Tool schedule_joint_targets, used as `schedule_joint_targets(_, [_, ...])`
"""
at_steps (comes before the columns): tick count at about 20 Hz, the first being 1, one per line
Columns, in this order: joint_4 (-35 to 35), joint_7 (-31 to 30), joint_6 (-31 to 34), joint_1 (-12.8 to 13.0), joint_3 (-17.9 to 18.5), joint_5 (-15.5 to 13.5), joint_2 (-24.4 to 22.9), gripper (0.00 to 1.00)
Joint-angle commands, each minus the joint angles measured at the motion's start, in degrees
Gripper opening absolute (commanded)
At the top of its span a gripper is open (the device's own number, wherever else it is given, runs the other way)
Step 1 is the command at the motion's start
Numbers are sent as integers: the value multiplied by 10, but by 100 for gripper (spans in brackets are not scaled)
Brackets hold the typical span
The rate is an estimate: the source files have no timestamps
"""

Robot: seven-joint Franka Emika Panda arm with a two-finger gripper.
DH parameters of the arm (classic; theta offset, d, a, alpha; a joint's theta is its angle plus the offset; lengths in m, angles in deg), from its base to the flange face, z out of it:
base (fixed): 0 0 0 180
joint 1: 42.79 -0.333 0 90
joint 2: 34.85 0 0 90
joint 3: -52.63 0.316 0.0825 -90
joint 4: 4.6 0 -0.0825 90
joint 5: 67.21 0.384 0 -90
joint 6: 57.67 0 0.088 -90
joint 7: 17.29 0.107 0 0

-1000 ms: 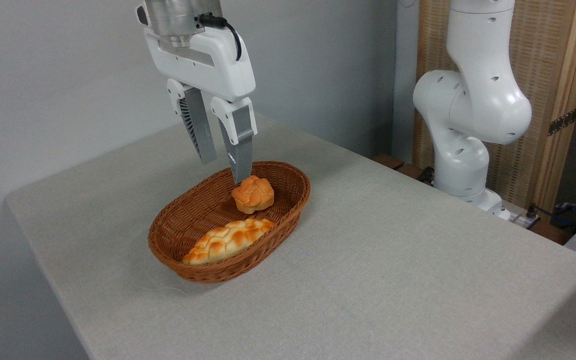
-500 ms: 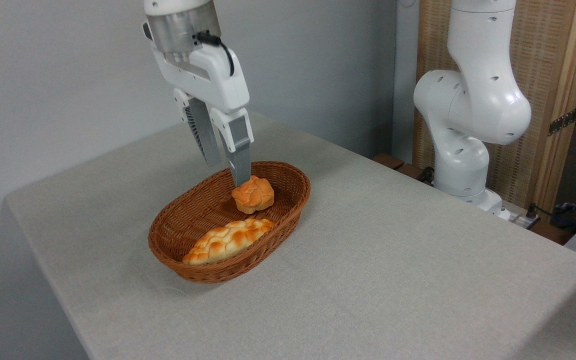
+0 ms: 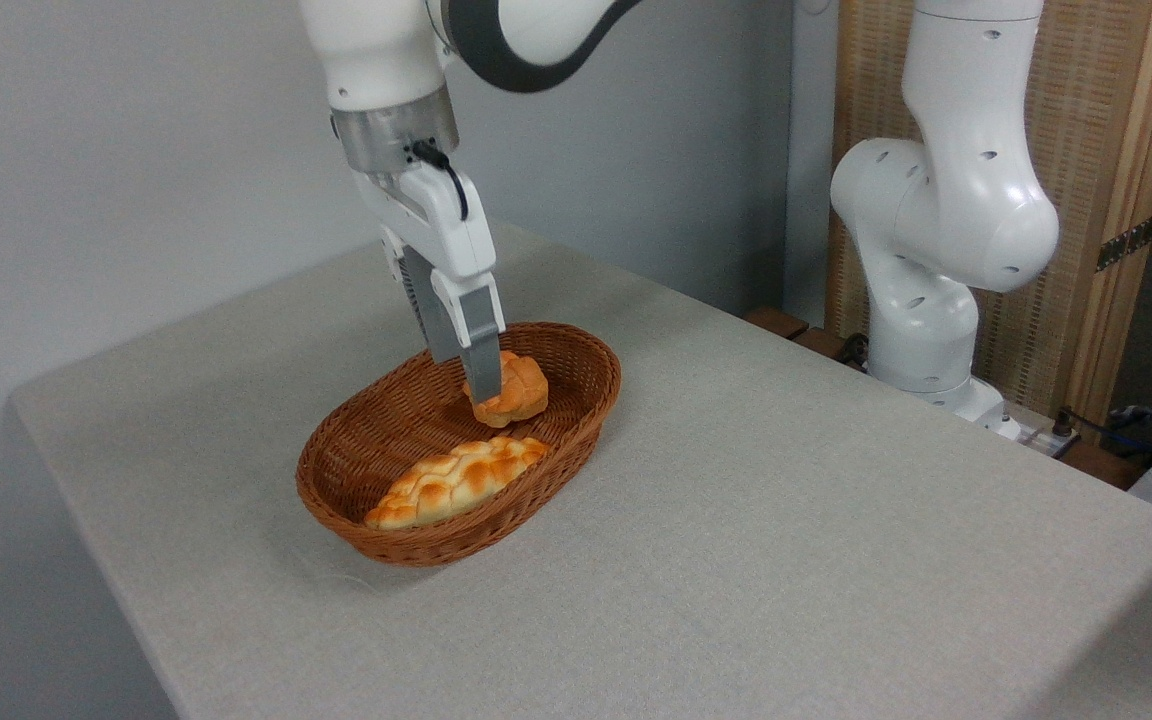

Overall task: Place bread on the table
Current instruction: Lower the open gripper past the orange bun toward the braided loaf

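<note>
A braided loaf (image 3: 456, 483) is seen lying in the near half of an oval wicker basket (image 3: 376, 545) on the grey table (image 3: 786, 520). The gripper (image 3: 471, 385) is coming down above the basket's far half, its near finger overlapping a small round bun (image 3: 516, 390).

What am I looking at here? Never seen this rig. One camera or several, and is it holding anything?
One fixed camera, looking across a grey table. The white jointed machine is a robot arm; its base stands at the right, and it ends in a two-finger gripper. A wicker basket holds a long braided bread and a small round bun. The gripper reaches down at the bun, one finger in front of it. It has not gripped the bun; nothing is lifted yet.
</note>
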Motion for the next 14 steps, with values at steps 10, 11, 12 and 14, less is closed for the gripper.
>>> schedule_joint_targets(10, [77, 8, -119, 7, 7, 32, 10, 100])
schedule_joint_targets(11, [79, 8, -119, 7, 7, 36, 10, 100])
schedule_joint_targets(12, [85, 8, -120, 6, 7, 42, 12, 100])
schedule_joint_targets(14, [93, 8, -120, 6, 8, 42, 17, 100])
